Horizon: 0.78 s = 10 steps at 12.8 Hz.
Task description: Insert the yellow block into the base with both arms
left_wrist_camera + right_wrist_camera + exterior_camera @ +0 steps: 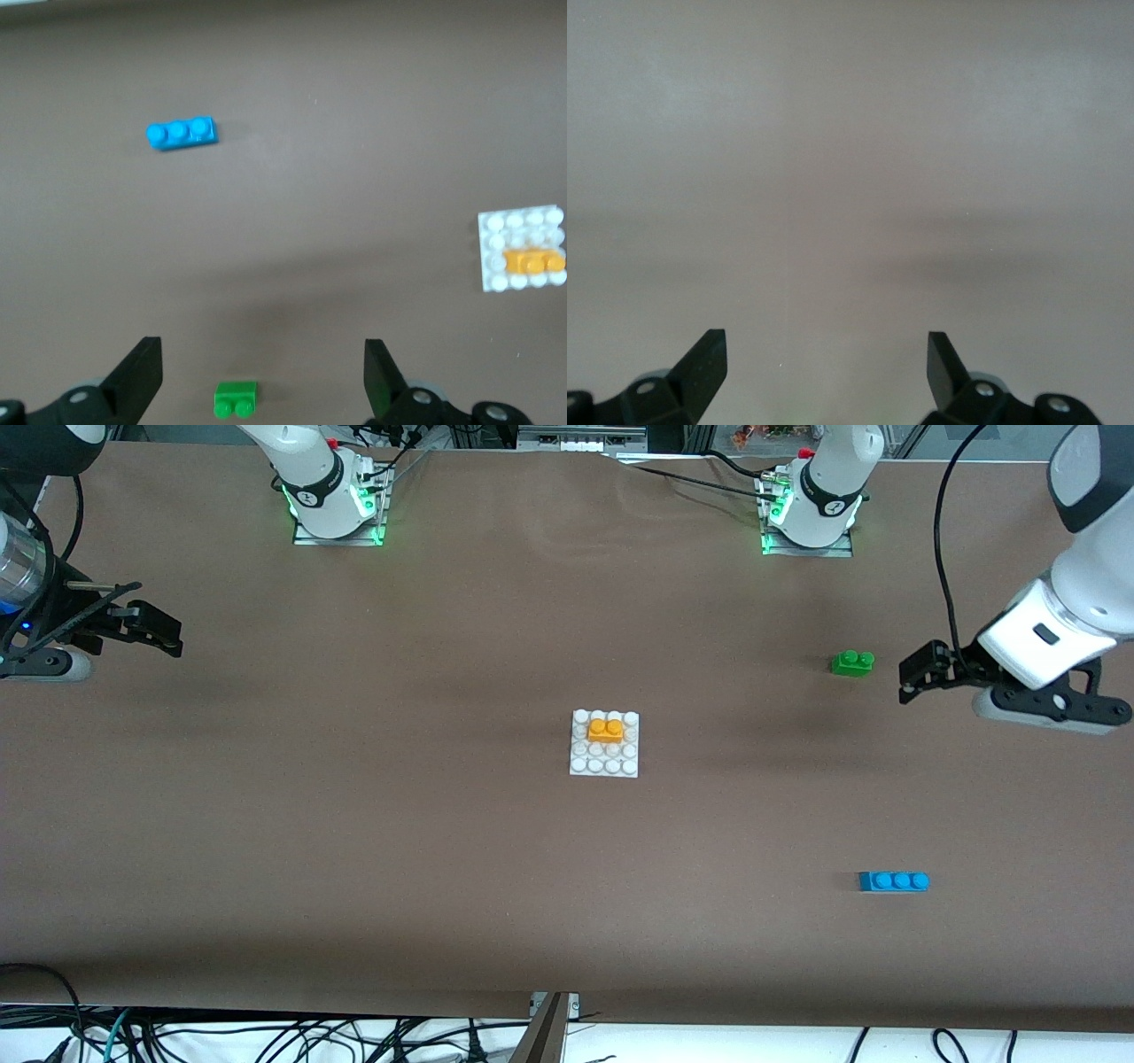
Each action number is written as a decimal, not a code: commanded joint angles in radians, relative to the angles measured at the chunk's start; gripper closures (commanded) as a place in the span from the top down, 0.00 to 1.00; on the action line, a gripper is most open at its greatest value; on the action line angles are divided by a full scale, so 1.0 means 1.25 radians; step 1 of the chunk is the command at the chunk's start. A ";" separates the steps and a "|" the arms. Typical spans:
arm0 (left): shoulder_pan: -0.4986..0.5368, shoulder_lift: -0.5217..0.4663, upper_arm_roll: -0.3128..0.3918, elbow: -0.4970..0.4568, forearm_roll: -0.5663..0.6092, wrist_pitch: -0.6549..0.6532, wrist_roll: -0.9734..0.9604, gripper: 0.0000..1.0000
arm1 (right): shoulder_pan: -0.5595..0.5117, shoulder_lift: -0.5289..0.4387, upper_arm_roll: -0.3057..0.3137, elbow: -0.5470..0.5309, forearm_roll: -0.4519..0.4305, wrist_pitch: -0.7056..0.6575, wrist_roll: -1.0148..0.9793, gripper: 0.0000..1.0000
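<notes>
We see the left gripper (912, 677) up in the air over the table edge at the left arm's end, with its two fingers (142, 372) spread wide and nothing between them. Just beside it on the table sits a small green brick (852, 662). The right gripper (159, 631) hangs over the table edge at the right arm's end, and its fingers (707, 363) are spread wide too, holding nothing (under it there is only bare brown table (850, 177)). The left arm is moving and the right arm waits, both well apart from the middle.

In the middle of the table lies the white base (604, 767). The yellow block (606, 731) sits on top of it, near the base's edge that faces the robots. It looks pushed down onto the studs, but we cannot be sure from here. A blue brick (893, 881) lies toward the left arm's end, nearer to the front camera than the base.
</notes>
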 commanded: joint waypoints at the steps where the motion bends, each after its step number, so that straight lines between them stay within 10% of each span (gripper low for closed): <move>1: -0.007 -0.030 0.017 -0.036 -0.018 -0.015 0.026 1.00 | -0.004 0.005 0.004 0.018 0.008 -0.013 -0.005 1.00; 10: -0.002 0.028 0.020 0.048 -0.018 -0.054 0.026 1.00 | -0.003 0.005 0.004 0.018 0.008 -0.008 -0.003 1.00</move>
